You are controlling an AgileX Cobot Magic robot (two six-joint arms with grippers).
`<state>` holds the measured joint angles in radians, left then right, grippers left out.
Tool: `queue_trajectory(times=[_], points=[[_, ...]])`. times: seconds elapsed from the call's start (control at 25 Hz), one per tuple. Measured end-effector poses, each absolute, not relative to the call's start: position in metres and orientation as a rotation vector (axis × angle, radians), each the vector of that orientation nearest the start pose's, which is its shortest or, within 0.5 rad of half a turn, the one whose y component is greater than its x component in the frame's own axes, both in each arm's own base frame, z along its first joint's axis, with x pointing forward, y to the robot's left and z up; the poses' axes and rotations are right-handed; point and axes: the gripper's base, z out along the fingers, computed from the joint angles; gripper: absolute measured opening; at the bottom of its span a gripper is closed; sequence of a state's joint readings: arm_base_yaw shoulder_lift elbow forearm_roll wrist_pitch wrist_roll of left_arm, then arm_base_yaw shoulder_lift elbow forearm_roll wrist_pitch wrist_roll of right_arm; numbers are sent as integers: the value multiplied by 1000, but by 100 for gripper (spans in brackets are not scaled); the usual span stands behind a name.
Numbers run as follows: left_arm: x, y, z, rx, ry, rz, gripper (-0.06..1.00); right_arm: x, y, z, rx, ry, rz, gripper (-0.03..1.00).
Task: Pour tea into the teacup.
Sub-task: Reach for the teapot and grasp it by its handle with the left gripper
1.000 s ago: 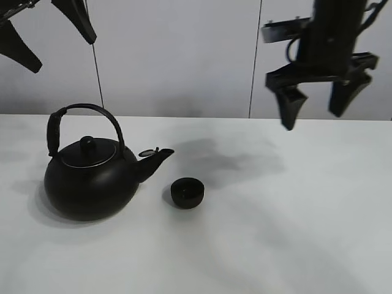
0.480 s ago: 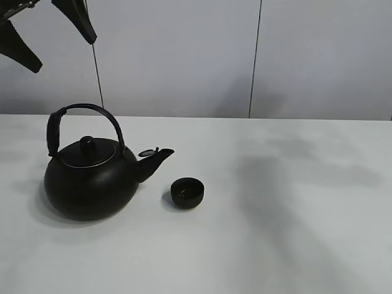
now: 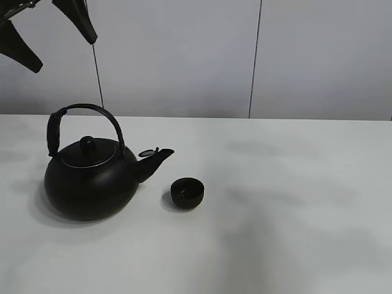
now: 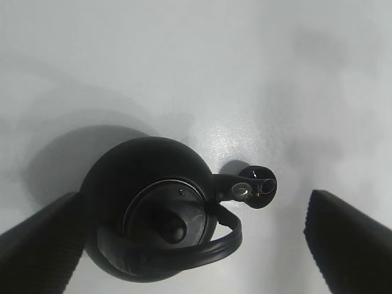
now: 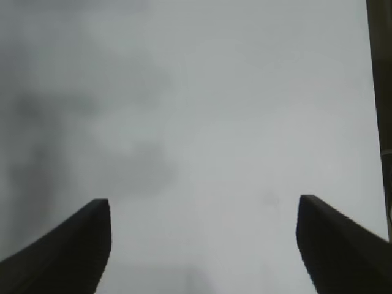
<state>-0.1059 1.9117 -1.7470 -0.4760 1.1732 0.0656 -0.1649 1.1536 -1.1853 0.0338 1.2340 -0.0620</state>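
Observation:
A big round black kettle (image 3: 92, 177) with an arched handle stands on the white table (image 3: 294, 202) at the left, its spout pointing right. The tiny matte-black teacup (image 3: 187, 192) sits upright just right of the spout tip. My left gripper (image 3: 64, 55) is open and empty, high above the kettle at the top left. In the left wrist view the left gripper (image 4: 193, 195) looks down on the kettle (image 4: 147, 184), with the teacup (image 4: 262, 184) partly behind the spout. My right gripper (image 5: 203, 201) is open and empty over bare table and is out of the exterior view.
A grey panelled wall (image 3: 184, 55) stands behind the table's far edge. A dark strip (image 5: 380, 73) runs along one side of the right wrist view.
The right arm, in view at the upper right one second ago, has left the exterior view. Its shadow on the table has faded. The left gripper, kettle and teacup have not moved.

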Motion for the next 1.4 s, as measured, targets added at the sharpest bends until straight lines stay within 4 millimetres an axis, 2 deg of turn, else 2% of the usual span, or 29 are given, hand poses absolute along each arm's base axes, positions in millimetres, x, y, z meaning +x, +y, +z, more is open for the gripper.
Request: queue_trajectory(times=[0.08,0.16,0.32,0.48,0.64,0.8,1.04,1.2,1.4], points=[[405,-82,302,77,2759,-667,69,166,-24,368,140,2609,-31,57],[405,-82,302,77,2759,-667,69,125,-17,372,137,2450,-46,57],[405,-82,302,77,2759,-667,69,52,-6,358,122,2152,-86,57],[405,-82,302,77,2759,-667,69,9,-1,328,112,1999,-140,57],[405,-82,302,77,2759,-667,69,-8,0,298,109,1951,-157,57],[405,-82,302,77,2759,-667,69,-6,0,281,111,1984,-153,57],[406,-82,301,77,2759,-667,69,-6,0,278,112,2004,-151,57],[406,-82,301,76,2758,-666,69,-5,0,267,116,2075,-144,57],[406,-82,301,76,2757,-666,69,-5,0,267,116,2075,-142,57]])
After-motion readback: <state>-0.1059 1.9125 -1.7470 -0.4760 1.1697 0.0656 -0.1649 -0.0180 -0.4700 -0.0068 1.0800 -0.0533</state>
